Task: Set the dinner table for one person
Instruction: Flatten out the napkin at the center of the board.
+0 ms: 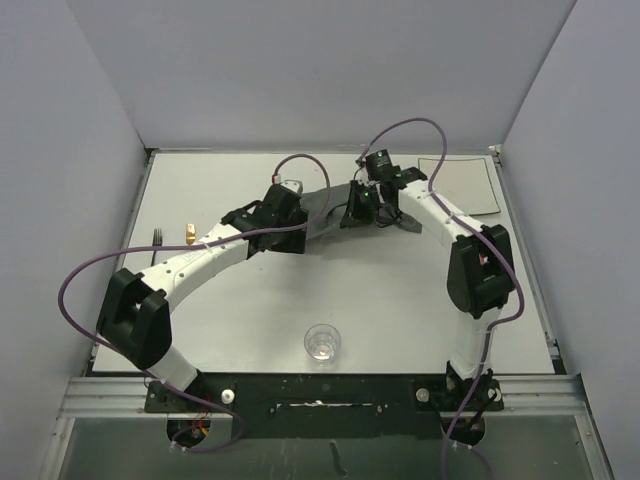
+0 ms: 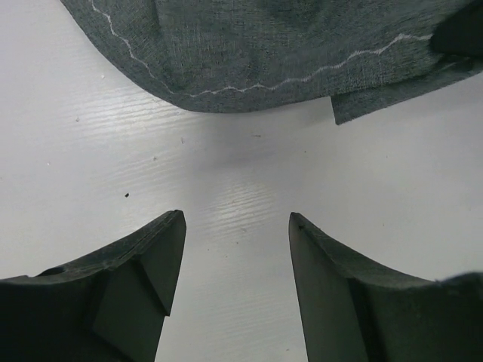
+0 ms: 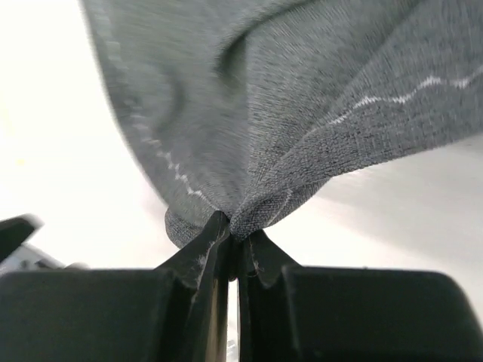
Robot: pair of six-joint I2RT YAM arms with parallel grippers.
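The dinner table (image 1: 400, 300) is a large white tabletop. A dark grey cloth placemat (image 1: 322, 208) lies crumpled at its back middle, between my two grippers. My right gripper (image 3: 238, 226) is shut on a bunched fold of the placemat (image 3: 302, 98) and holds it lifted off the table; in the top view the right gripper (image 1: 358, 210) is at the cloth's right part. My left gripper (image 2: 235, 219) is open and empty over bare table, with the placemat's stitched edge (image 2: 272, 53) just ahead of its fingertips. In the top view the left gripper (image 1: 298, 207) is at the cloth's left end.
A clear drinking glass (image 1: 322, 342) stands near the front middle. A fork (image 1: 157, 237) and a small golden object (image 1: 190, 235) lie at the left. A white square plate (image 1: 458, 186) sits at the back right corner. Grey walls surround the table.
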